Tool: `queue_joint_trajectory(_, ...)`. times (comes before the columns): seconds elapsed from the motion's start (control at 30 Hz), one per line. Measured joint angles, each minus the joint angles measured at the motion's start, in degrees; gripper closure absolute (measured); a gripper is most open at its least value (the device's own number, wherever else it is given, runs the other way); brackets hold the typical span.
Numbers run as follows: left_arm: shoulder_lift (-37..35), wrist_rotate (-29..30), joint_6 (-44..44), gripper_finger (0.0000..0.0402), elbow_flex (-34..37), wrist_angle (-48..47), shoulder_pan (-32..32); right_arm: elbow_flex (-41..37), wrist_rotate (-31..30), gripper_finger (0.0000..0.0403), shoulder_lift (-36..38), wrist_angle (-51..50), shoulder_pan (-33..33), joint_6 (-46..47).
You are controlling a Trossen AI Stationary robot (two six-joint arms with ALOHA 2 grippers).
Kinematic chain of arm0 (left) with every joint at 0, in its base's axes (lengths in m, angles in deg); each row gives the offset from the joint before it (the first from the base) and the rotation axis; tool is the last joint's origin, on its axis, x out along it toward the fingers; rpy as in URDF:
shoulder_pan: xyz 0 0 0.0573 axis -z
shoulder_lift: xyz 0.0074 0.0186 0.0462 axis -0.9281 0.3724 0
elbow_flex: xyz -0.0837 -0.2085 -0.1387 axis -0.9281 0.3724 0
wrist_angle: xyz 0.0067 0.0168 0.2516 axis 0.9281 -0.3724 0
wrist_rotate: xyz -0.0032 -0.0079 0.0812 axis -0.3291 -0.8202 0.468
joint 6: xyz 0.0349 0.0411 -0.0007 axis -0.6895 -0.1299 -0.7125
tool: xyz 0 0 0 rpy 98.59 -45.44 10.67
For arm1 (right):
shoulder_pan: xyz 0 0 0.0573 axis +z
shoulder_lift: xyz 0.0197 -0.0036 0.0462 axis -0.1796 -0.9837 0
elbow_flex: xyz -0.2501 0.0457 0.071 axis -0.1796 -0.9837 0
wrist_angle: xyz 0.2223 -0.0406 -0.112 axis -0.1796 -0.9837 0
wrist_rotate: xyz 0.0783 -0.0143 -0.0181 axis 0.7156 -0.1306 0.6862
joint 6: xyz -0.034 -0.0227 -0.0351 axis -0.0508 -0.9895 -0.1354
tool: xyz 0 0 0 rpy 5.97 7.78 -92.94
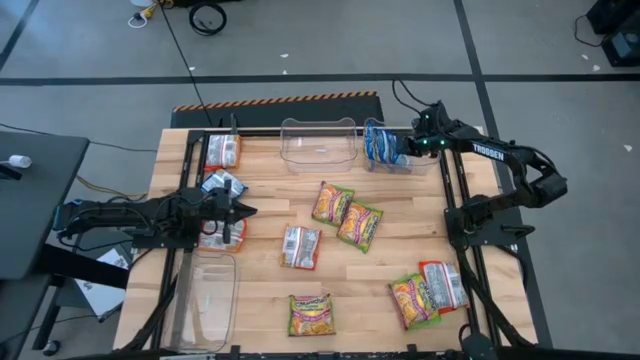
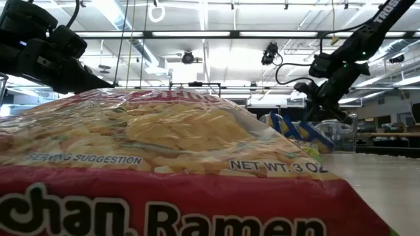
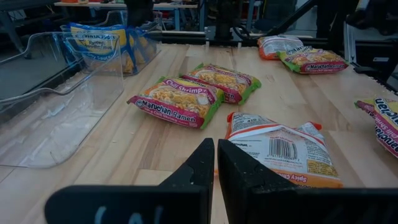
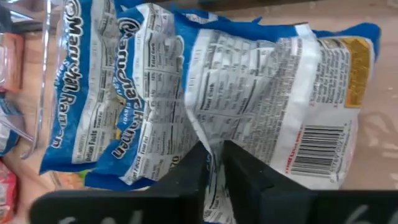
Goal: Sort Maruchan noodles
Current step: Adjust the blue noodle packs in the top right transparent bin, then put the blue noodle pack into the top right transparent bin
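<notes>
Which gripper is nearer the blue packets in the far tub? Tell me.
Right. The right gripper sits at the blue packets in the far tub, fingers pinching one. The left gripper is across the table, by the near-left packets.

The wooden table [image 1: 260,290] stands on a grey floor [image 1: 330,40] crossed by dark tape lines. A yellow-and-black hazard strip [image 1: 275,101] runs just behind the table's far edge — cables [image 1: 207,17] lie beyond it. Overhead, white ceiling beams [image 2: 216,33] carry bright lights.
</notes>
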Motion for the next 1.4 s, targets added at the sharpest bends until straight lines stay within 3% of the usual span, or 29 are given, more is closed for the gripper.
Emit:
queue_joint_trajectory(0.17, 0.0, 0.0, 0.0, 0.0374, 0.0, 0.0, 0.0, 2.9, -1.5, 0.0283, 1.2, -1.9, 0.1, -0.4)
queue_joint_trajectory(0.47, 0.0, 0.0, 0.0, 0.0374, 0.0, 0.0, 0.0, 11.9, -17.4, 0.0270, 10.7, -20.7, 6.3, -6.3)
queue_joint_trajectory(0.7, 0.0, 0.0, 0.0, 0.0374, 0.0, 0.0, 0.0, 12.5, -17.8, 0.0271, 23.8, -24.2, 22.7, 5.4)
queue_joint_trajectory(0.9, 0.0, 0.6, 0.4, 0.0374, 0.0, 2.1, -0.1, 12.5, -28.2, 0.0273, 32.4, -22.4, 44.9, 21.7)
queue_joint_trajectory(1.07, 0.0, 0.6, 1.4, 0.0374, 0.0, 3.7, -0.1, 12.5, -33.8, 0.0273, 31.9, -18.5, 58.9, 28.4)
queue_joint_trajectory(1.13, 0.0, 0.3, 4.4, 0.0374, 0.0, 5.2, -0.1, 12.5, -34.6, 0.0273, 30.3, -16.3, 62.2, 29.0)
queue_joint_trajectory(1.3, 0.0, -0.8, 24.1, 0.0374, -1.5, 11.7, 0.0, 12.5, -34.7, 0.0273, 26.5, -12.0, 65.7, 28.0)
queue_joint_trajectory(1.4, 0.5, -1.4, 25.8, 0.0374, -5.8, 11.1, 1.2, 12.5, -33.9, 0.0273, 24.6, -10.6, 66.1, 26.5)
